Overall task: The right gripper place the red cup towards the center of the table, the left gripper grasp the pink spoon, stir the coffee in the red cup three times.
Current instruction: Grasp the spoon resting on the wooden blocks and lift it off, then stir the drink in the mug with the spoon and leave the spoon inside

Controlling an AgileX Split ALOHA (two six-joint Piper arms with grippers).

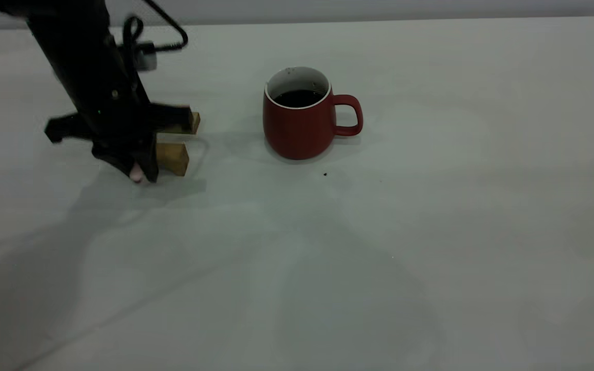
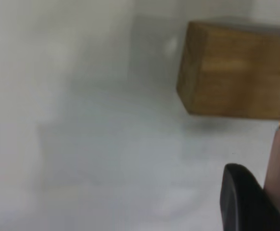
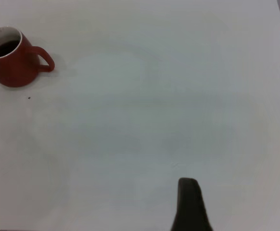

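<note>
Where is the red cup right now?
In the exterior view, the rounded dark-red ceramic cup stands upright near the table's centre, handle rightward, right of the tan wooden blocks.

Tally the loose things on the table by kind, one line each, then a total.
Red cup holding coffee: 1
Pink spoon, only its tip visible under the left hand: 1
Tan wooden blocks, one nearer and one behind: 2
Total: 4

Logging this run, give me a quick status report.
Left end effector down at pink spoon beside wooden blocks. Red cup standing mid-table, coffee inside. Right end effector clear.
</note>
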